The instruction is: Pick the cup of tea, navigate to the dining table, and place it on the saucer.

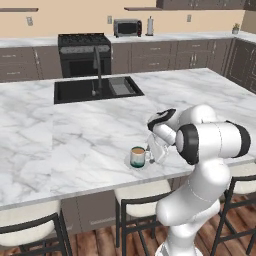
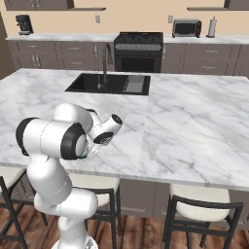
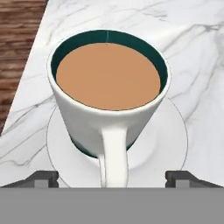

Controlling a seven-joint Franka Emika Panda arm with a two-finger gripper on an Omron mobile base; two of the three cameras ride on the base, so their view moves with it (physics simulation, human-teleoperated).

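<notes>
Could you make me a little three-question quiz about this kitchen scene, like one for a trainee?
1. True or false: the cup of tea stands on the saucer.
2. In the hand view, which part of the cup points toward the gripper? A) its handle B) its far rim C) its base
3. Fill in: the saucer lies near the edge of the marble ____, in front of the black sink.

Key: 1 true; 2 A; 3 dining table. The finger tips stand wide apart on either side of the handle, touching nothing.
</notes>
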